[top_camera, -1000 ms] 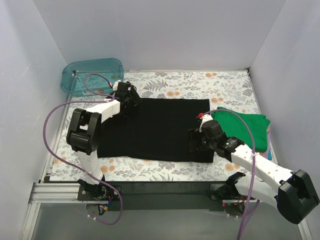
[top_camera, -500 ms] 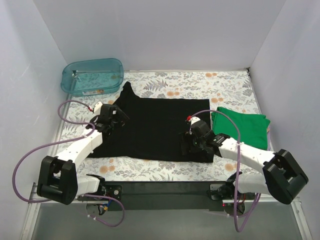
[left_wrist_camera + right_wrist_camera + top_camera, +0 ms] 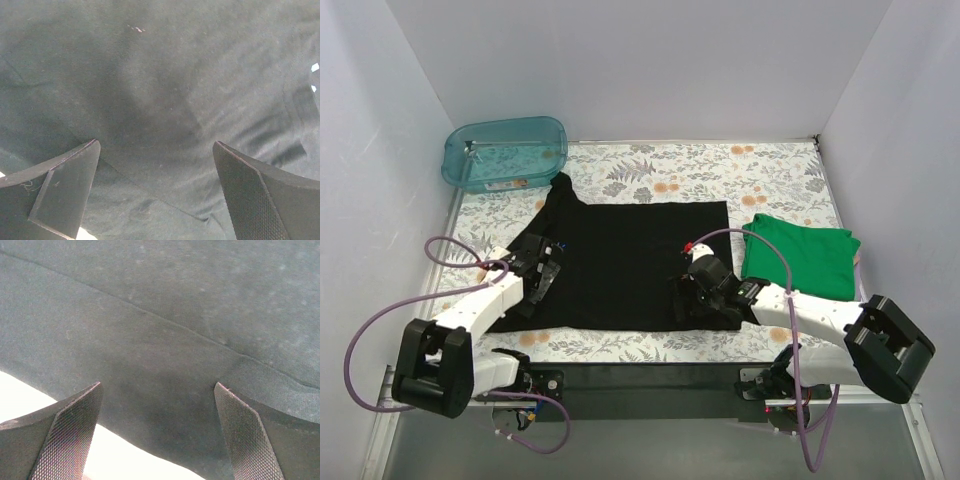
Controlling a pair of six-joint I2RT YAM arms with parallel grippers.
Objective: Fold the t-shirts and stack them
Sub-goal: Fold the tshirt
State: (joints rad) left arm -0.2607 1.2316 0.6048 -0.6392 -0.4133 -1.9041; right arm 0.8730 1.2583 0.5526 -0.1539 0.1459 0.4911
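Note:
A black t-shirt [image 3: 620, 260] lies spread on the floral table, one corner reaching up to the tub. My left gripper [image 3: 542, 272] is open, low over the shirt's left part; in the left wrist view the jaws [image 3: 155, 190] stand wide apart over black cloth [image 3: 165, 90]. My right gripper [image 3: 692, 297] is open over the shirt's lower right edge; the right wrist view shows black cloth [image 3: 175, 325] between wide jaws [image 3: 157, 435] and its hem against the bright table. A folded green t-shirt [image 3: 800, 255] lies at the right, with a pale edge beneath it.
A teal plastic tub [image 3: 505, 152] stands at the back left corner. White walls close in the table on three sides. The floral cloth [image 3: 720, 170] shows behind and in front of the black shirt.
Both arms drew back toward the near edge. The left gripper moved from the shirt's far left corner down to its left side; that corner now points up at the tub. The shirt looks about as wide as before.

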